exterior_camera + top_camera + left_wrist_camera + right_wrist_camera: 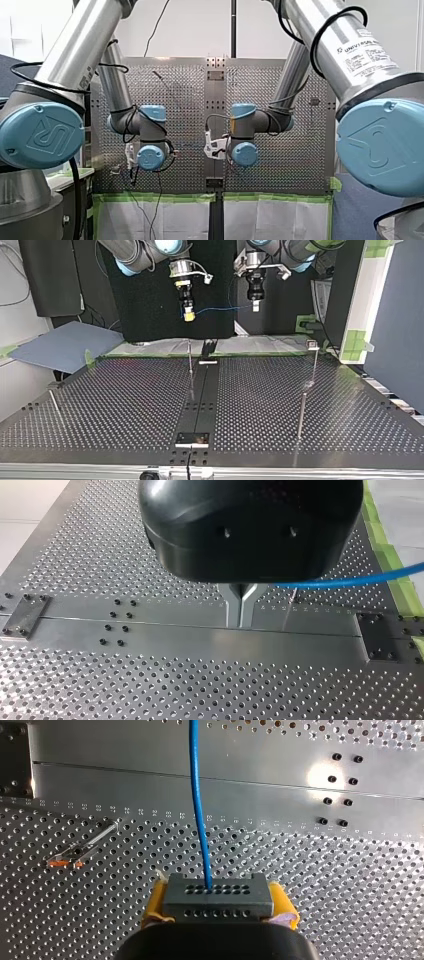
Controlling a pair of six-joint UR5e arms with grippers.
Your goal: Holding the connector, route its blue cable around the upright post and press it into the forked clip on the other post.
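In the right wrist view my right gripper point(218, 912) is shut on a grey connector point(218, 897), its yellow pads on either side. The blue cable point(196, 795) leaves the connector and runs straight ahead over the table. In the top view the blue cable point(220, 309) hangs level between my right gripper point(188, 315) and my left gripper point(255, 306), both high above the table's far edge. My left gripper point(241, 622) has its metal fingers shut, and the blue cable point(350, 581) leads off beside them. A thin upright post point(190, 362) stands below the grippers. A post with a clip on top point(312, 345) stands at the top view's right.
The perforated table point(125, 405) has a plain metal strip point(202, 395) down its middle. Another thin post point(301, 415) rises at the near right and a leaning one point(54, 402) at the left. A post with an orange-tipped clip on top shows beside my right gripper.
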